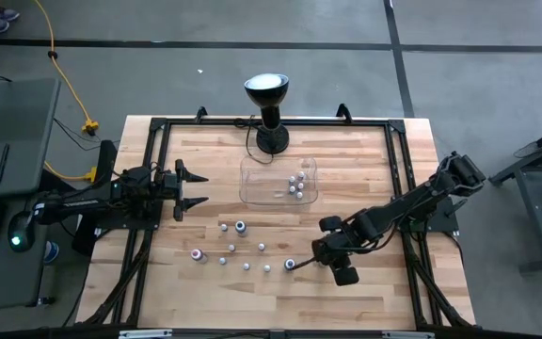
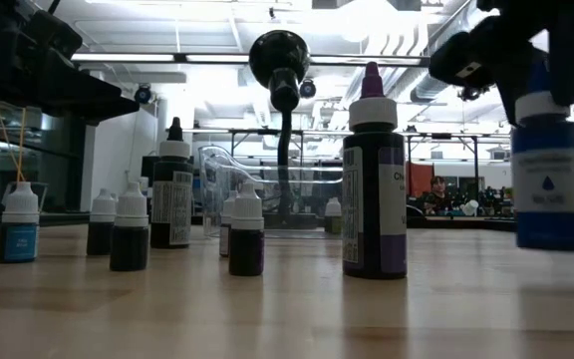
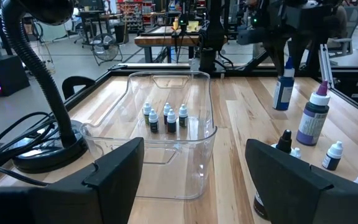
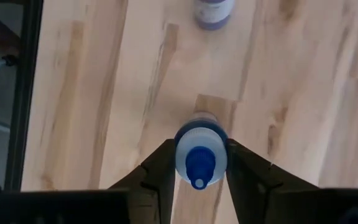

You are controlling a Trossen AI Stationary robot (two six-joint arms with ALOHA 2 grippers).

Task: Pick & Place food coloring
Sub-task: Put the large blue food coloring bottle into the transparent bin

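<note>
The food coloring bottles stand upright on their bases across the near middle of the table, one tall purple-capped one among them. Several more stand inside the clear tray. My right gripper is near the table's near right and is shut on a blue-labelled bottle. My left gripper waits open at the table's left, level with the tray and pointing toward it. My right gripper pinches the blue bottle between its two fingers at the white cap, one finger on each side. The fingers come from above, pointing down. The bottle hangs upright below them, and its base seems just clear of the wood.
A black gooseneck lamp stands on its round base behind the tray at the far edge, its cable lying beside it. A black frame rims the table. Bare wood lies between the tray and the loose bottles.
</note>
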